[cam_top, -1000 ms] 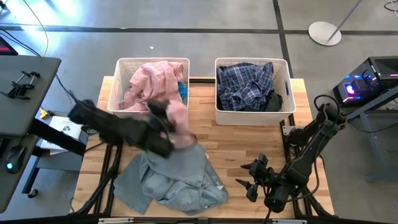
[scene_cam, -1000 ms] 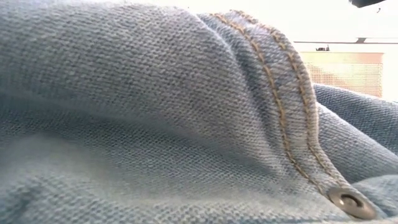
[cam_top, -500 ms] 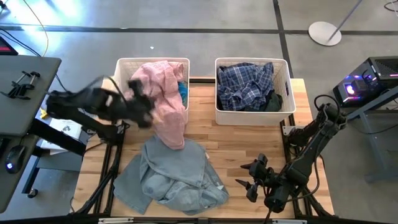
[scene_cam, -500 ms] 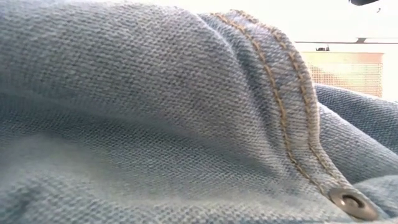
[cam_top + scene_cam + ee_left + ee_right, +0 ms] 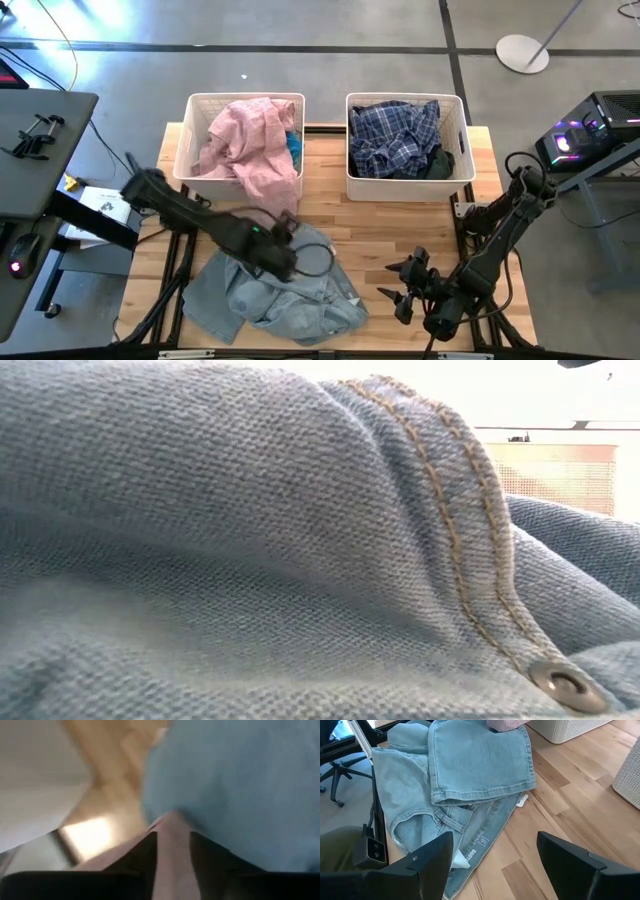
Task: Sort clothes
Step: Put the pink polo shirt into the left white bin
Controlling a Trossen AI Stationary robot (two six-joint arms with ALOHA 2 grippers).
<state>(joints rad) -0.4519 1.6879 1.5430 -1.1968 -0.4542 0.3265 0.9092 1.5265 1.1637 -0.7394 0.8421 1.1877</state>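
In the high view, centre frame, the table [image 5: 400, 225] carried two baskets along its upper edge. Left basket [image 5: 197, 108] held the pink garment [image 5: 248, 140], which spilled over the front rim onto the wood, with a bit of teal cloth [image 5: 293, 148] at its right side. Right basket [image 5: 457, 118] held the plaid shirt [image 5: 395, 135] and something dark [image 5: 437, 162] in its lower right corner. Jeans [image 5: 270, 290] lay crumpled at lower centre-left. Left gripper [image 5: 284, 224] sat over the jeans' upper edge, just below the pink hem, arm coming in from frame left; blurred, so can't tell how far its fingers were apart or if they had anything. Right gripper [image 5: 408, 280] was parked at lower right, off the clothes, holding nothing.

Low view: frame was filled by denim, a stitched seam [image 5: 450, 510] running down to a metal rivet [image 5: 566, 685] at lower right. A slatted basket wall [image 5: 560, 475] showed at upper right.

Left wrist view: heavy blur. Blue cloth [image 5: 240, 785] filled upper right, wood [image 5: 110, 775] at upper left, a pale pink strip [image 5: 172, 850] sat between the dark fingers [image 5: 130, 862]. Grip state unreadable.

Right wrist view: fingers [image 5: 432, 857] stood wide apart, nothing between them. Jeans [image 5: 470, 775] spread across upper left, white label visible at [image 5: 481, 839], pink hem [image 5: 507, 724] at top edge, basket wall [image 5: 570, 727] at upper right.
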